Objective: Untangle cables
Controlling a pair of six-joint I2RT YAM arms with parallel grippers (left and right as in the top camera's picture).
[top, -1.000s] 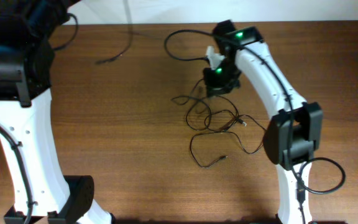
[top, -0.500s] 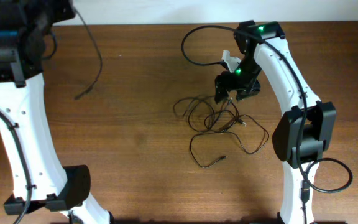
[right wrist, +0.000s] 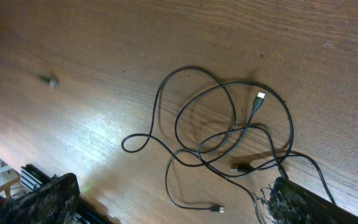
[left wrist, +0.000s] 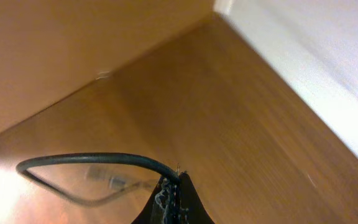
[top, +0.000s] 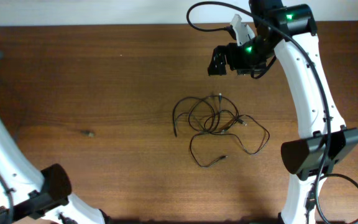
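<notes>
The cables (top: 219, 124) lie as a loose tangle of thin black loops in the middle of the brown table, with one plug end (top: 224, 157) trailing toward the front. My right gripper (top: 227, 62) hangs open above and behind them, touching nothing. In the right wrist view the cables (right wrist: 229, 130) spread out below the right gripper (right wrist: 179, 208), and its two fingers (right wrist: 51, 199) stand far apart. In the left wrist view my left gripper (left wrist: 174, 196) is shut on one black cable (left wrist: 79, 158) that arcs out to the left. That gripper is outside the overhead view.
The plug end of the left gripper's cable hangs over the table's left half and shows as a small grey bit (right wrist: 50, 81). The right arm's thick black wiring (top: 197, 11) loops over the back edge. The arm bases (top: 316, 155) stand near the front.
My right gripper has opened, let go of the tangle and lifted away toward the back right. The left arm swung left, carrying its cable with it.
</notes>
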